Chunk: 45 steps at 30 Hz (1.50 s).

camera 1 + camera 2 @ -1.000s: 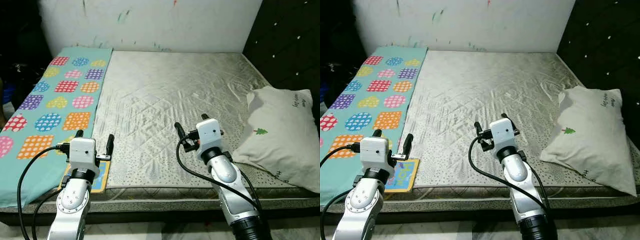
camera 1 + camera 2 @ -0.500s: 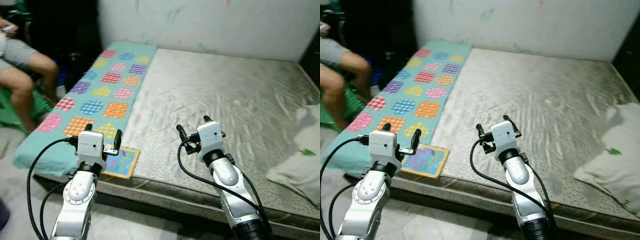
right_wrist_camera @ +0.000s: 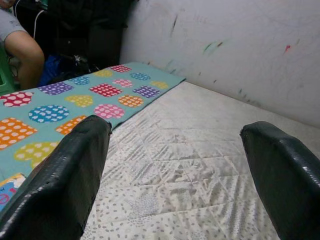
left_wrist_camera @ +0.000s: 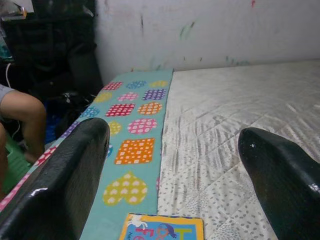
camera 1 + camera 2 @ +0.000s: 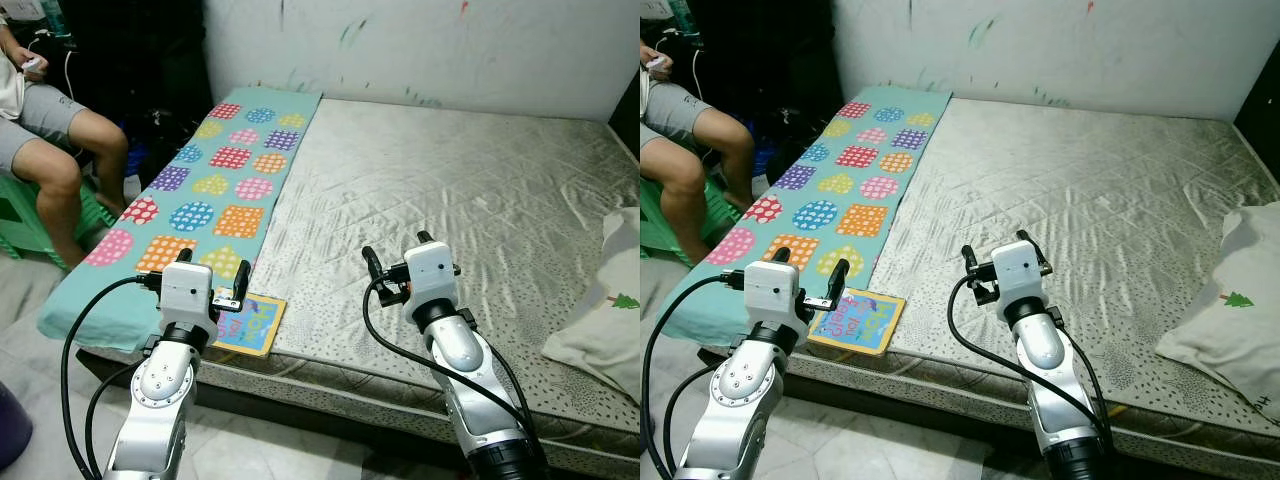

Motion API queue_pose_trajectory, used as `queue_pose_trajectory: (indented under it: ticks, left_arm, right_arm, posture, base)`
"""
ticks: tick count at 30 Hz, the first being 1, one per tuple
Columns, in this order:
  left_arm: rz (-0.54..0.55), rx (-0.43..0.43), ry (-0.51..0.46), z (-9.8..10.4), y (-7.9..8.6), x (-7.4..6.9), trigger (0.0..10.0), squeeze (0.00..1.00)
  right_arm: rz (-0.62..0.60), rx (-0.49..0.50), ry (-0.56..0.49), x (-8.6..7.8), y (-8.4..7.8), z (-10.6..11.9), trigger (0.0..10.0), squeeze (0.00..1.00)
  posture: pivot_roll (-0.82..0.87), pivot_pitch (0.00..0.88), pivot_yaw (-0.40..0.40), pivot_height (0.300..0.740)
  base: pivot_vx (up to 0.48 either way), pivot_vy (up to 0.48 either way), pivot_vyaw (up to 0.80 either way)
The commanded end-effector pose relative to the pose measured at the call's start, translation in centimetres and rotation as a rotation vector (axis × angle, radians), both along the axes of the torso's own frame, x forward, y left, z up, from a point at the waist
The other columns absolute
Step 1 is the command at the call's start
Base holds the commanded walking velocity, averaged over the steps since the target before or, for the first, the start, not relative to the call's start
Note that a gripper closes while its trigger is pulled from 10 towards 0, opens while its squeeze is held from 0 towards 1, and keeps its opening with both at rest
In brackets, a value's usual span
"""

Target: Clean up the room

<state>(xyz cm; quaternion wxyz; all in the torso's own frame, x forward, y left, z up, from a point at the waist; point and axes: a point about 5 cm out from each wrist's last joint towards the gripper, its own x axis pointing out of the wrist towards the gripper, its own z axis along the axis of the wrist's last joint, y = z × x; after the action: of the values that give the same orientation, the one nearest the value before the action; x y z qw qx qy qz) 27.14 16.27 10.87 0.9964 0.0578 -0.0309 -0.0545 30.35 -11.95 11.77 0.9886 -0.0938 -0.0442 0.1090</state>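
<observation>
View swung left; both tools [image 5: 212, 290] [image 5: 395, 260] raised over bed [image 5: 480, 190], fingers spread

Your camera turns to the left since one second ago, so a seated person [image 5: 48, 150] comes into view beside the bed, the pillow [image 5: 603, 320] slides toward the right edge, and the picture is sharp again after the blur.

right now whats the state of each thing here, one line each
left gripper: open, empty, above the bed's near edge
right gripper: open, empty, over the mattress
book: closed, flat at the bed's near edge
patterned blanket: spread flat along the mattress
pillow: lying at the bed's right side
mattress: bare, wrinkled
</observation>
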Motion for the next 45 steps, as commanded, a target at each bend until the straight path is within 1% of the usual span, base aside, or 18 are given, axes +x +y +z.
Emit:
queue_pose_trajectory:
  ticks: [1,4,11,16,20,31,39,45]
  left_arm:
    - [-0.017,-0.004,-0.005,0.20,0.13,0.15,10.0,0.00]
    - [-0.028,-0.025,0.000,0.12,-0.04,0.15,10.0,0.00]
    - [-0.025,-0.020,0.007,-0.02,-0.30,0.14,10.0,0.00]
    - [-0.055,-0.042,-0.002,0.17,-0.54,0.03,10.0,0.00]
    - [-0.071,-0.053,-0.005,0.19,-0.73,-0.02,10.0,0.00]
    - [-0.085,-0.055,-0.002,0.16,-0.76,-0.01,10.0,0.00]
    - [-0.089,-0.053,-0.002,0.22,-0.84,-0.02,10.0,0.00]
    - [-0.094,-0.052,-0.002,0.21,-0.79,-0.05,10.0,0.00]
  right_arm:
    - [-0.010,0.006,0.001,0.23,-0.02,0.22,10.0,0.00]
    - [-0.008,0.000,0.011,-0.05,-0.29,0.05,10.0,0.00]
    - [-0.011,-0.015,0.010,0.10,-0.73,0.15,10.0,0.00]
    - [-0.009,-0.020,0.006,0.22,-0.54,0.25,10.0,0.00]
    - [0.002,-0.024,0.004,0.08,-0.28,0.25,10.0,0.00]
    - [0.009,-0.017,0.007,0.08,-0.41,0.23,10.0,0.00]
    - [0.009,-0.022,0.010,-0.12,-0.30,0.03,10.0,0.00]
    - [0.009,-0.032,0.009,-0.14,-0.53,0.01,10.0,0.00]
  posture:
    - [-0.07,0.000,0.019,0.740]
    - [-0.08,0.000,0.014,0.740]
    - [-0.09,0.000,0.002,0.740]
    - [-0.09,0.000,0.000,0.740]
    - [-0.09,0.000,-0.001,0.740]
    - [-0.09,0.000,0.003,0.740]
    - [-0.09,0.000,0.003,0.740]
    - [-0.09,0.000,0.004,0.740]
  base:
    - [0.000,0.000,0.00]
    - [0.000,0.000,-0.73]
    - [0.000,0.000,-0.69]
    - [0.000,0.000,0.00]
    - [0.260,0.000,0.00]
    - [0.339,0.000,0.00]
    - [0.355,0.000,0.00]
    - [0.369,0.000,0.00]
